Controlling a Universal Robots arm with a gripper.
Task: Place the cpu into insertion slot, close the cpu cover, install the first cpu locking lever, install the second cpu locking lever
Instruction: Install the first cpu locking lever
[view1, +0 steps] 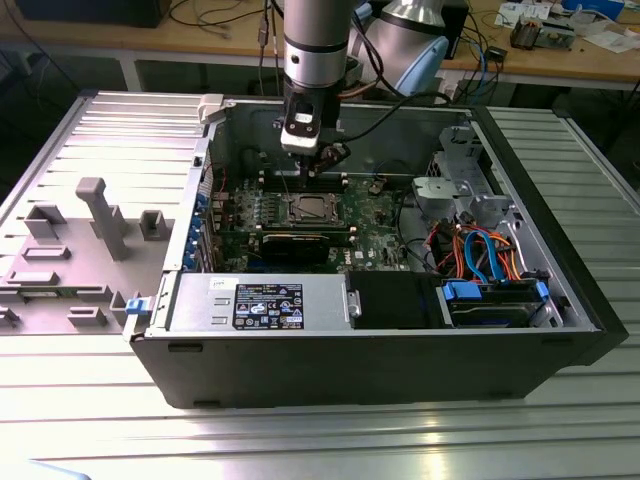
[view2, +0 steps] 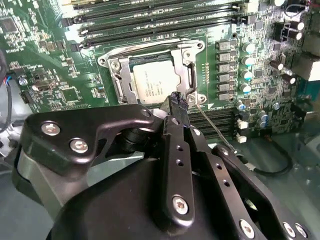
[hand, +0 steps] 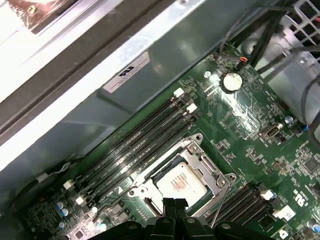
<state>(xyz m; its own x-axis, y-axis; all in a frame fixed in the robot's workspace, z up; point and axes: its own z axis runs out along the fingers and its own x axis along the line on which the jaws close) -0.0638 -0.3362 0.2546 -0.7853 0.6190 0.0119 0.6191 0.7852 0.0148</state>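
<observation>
Hovering over one edge of the insertion slot (view2: 116, 64), the jaws were pressed together. Just beyond their tips the cpu (view2: 155, 82) lay seated in the slot, framed by the cpu cover (view2: 186, 70); a thin wire lever (view2: 214, 129) slanted just beside the tips.

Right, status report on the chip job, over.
Square silver-grey cpu seated, silvery frame cover down. Gripper at its edge, jaws shut. Thin wire lever loose alongside.
</observation>
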